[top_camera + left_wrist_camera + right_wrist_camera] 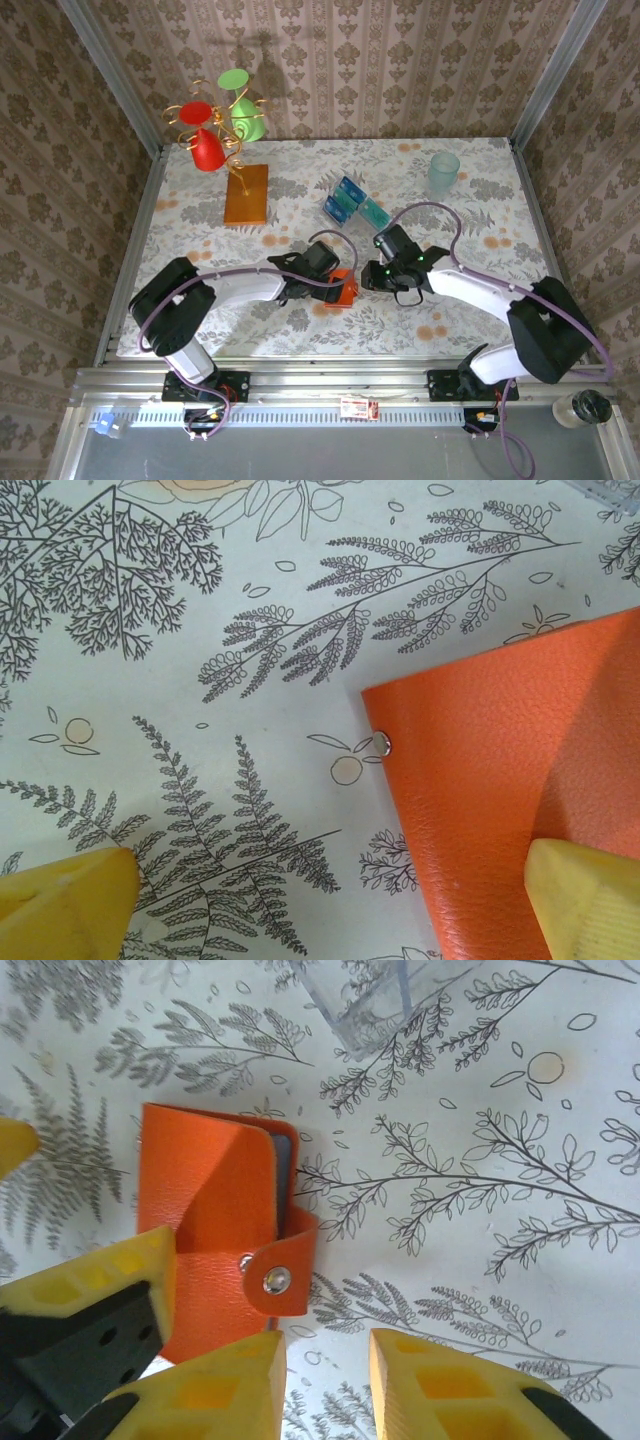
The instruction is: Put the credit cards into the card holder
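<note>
Card holder, orange and folded, lies on the fern-printed table with its snap strap turned toward the right gripper. That gripper's yellow fingers stand slightly parted just short of the strap and grasp nothing. The left gripper is spread wide at the holder's other side, one fingertip over the orange leather and the other over bare cloth; whether it touches cannot be told. Farther back, near the table's middle, the blue and teal credit cards sit together, well apart from the holder. A pale cup and a mug tree stand beyond.
</note>
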Controlling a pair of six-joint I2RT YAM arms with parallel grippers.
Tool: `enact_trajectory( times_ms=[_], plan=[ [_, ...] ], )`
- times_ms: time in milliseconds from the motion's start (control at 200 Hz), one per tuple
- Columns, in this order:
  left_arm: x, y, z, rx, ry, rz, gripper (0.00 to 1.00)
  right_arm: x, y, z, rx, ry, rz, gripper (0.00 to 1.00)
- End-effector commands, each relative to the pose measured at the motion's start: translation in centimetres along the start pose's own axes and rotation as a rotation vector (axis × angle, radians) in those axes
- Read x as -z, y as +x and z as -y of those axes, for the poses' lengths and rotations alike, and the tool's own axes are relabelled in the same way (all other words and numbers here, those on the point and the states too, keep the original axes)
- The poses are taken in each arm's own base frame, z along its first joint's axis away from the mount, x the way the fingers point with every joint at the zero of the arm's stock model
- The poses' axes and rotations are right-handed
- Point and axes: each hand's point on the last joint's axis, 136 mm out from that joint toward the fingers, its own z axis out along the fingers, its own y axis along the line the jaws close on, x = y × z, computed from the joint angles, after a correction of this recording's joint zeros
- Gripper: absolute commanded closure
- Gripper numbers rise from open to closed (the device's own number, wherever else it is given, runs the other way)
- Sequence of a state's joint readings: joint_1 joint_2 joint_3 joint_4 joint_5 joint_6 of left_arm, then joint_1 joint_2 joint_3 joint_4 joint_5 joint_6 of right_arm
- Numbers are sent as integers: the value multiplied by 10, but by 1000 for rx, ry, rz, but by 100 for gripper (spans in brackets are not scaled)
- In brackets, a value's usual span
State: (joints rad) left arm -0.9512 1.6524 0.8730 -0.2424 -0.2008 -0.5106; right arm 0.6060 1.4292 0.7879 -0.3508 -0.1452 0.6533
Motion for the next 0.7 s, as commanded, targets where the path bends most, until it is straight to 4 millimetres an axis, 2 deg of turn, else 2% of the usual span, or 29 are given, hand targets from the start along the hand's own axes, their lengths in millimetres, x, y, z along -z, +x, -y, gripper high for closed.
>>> enact_trajectory(
  times_ms=[0,150,325,695],
  plan=[
    [-4,18,-16,-71,-104,-64,0,-4,8,1,49,45,-57,68],
    [-5,20,-18,-90,-127,-67,0,-11,5,-7,66,53,-71,62],
    [-8,24,-19,-97,-136,-78,0,-16,0,-17,81,51,-76,61],
    [-10,25,-17,-92,-126,-79,0,-30,-2,-22,79,55,-90,61]
  ],
)
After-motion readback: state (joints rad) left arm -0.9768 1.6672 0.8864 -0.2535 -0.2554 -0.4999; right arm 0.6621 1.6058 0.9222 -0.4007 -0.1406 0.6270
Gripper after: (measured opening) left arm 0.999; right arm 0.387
